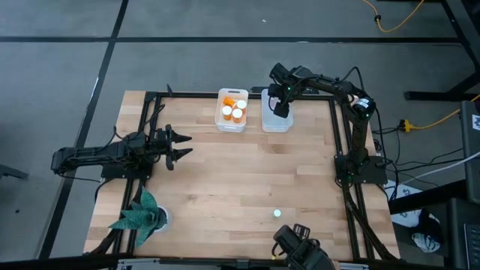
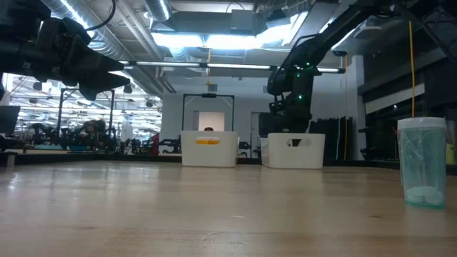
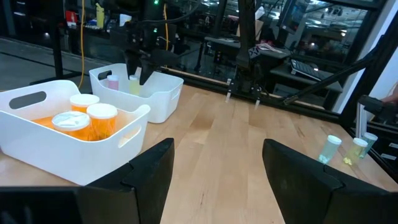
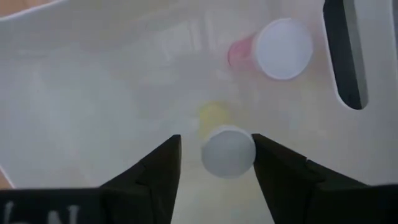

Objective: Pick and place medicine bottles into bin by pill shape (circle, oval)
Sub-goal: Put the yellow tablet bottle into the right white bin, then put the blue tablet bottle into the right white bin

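The right gripper (image 4: pixel 216 155) is hanging inside the right-hand bin (image 1: pixel 277 120), its fingers (image 4: pixel 155 171) spread either side of a small white-capped bottle (image 4: pixel 228 151) standing upright, cap facing the wrist camera; whether they are touching it I cannot tell. A pink-tinted bottle (image 4: pixel 278 48) is sitting farther along the bin floor. The left gripper (image 1: pixel 180 145) is waiting open and empty above the counter (image 1: pixel 225 187), while three more bottles are standing near the front edge, nearer the right arm's side.

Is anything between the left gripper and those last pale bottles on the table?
Nothing visible. The left gripper hangs open over the left side, and only bare wood lies between it and the bottles near the front edge.
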Available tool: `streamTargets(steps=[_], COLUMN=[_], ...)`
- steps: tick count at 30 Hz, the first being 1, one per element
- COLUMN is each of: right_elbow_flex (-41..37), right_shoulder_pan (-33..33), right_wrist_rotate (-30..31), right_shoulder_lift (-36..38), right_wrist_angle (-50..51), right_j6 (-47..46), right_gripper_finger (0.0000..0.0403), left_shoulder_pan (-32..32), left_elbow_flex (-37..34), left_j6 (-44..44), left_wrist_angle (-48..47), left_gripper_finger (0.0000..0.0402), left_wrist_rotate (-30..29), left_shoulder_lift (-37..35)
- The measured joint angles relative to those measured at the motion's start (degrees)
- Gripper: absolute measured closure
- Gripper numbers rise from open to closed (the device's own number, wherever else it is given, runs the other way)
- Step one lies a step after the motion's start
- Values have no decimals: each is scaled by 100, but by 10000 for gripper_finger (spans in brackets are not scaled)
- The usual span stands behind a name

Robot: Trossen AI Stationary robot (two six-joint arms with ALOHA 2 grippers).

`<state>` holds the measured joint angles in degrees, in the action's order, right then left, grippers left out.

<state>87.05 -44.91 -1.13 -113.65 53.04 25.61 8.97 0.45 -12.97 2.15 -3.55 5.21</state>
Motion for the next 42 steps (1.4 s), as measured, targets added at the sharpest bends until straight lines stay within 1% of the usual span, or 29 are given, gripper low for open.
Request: streamTargets(steps=[3, 8, 11, 13, 15, 19, 21, 26, 31, 37, 42], right_elbow_flex=[128, 649, 1068, 1279, 1339, 1200, 1087, 637, -88, -1232, -2132], right_shoulder_pan=[0, 2, 14, 60, 158, 592, 899, 1829, 2883, 4370, 5594], right_wrist_rotate=[4, 5, 6, 7, 21, 6, 7, 1, -2, -5, -2], right_shoulder_lift=[-1, 0, 0, 1, 52, 361, 578, 1442, 2559, 3894, 4670], right_wrist_angle=[32, 327, 898, 1422, 1866, 2416, 2553, 2670, 2728, 2706, 2671], right_j6=[0, -222, -678, -1251, -1787, -2135, -2334, -2653, -3334, -4928, -6516], right_gripper_finger=[202, 204, 204, 205, 205, 205, 205, 205, 205, 205, 205], left_shoulder_pan=[2, 2, 2, 2, 2, 2, 2, 1, 2, 2, 2], left_elbow_flex=[1, 1, 2, 2, 2, 2, 0, 1, 1, 0, 0], left_j6=[2, 2, 2, 2, 2, 0, 1, 2, 1, 2, 1], left_wrist_angle=[-1, 0, 0, -2, -2, 0, 0, 0, -2, -2, -2], left_gripper_finger=[165, 165, 165, 165, 165, 165, 165, 165, 165, 165, 165], left_wrist_rotate=[1, 0, 0, 0, 0, 0, 0, 1, 0, 0, 0], left_shoulder_lift=[1, 0, 0, 2, 1, 0, 0, 1, 1, 1, 0])
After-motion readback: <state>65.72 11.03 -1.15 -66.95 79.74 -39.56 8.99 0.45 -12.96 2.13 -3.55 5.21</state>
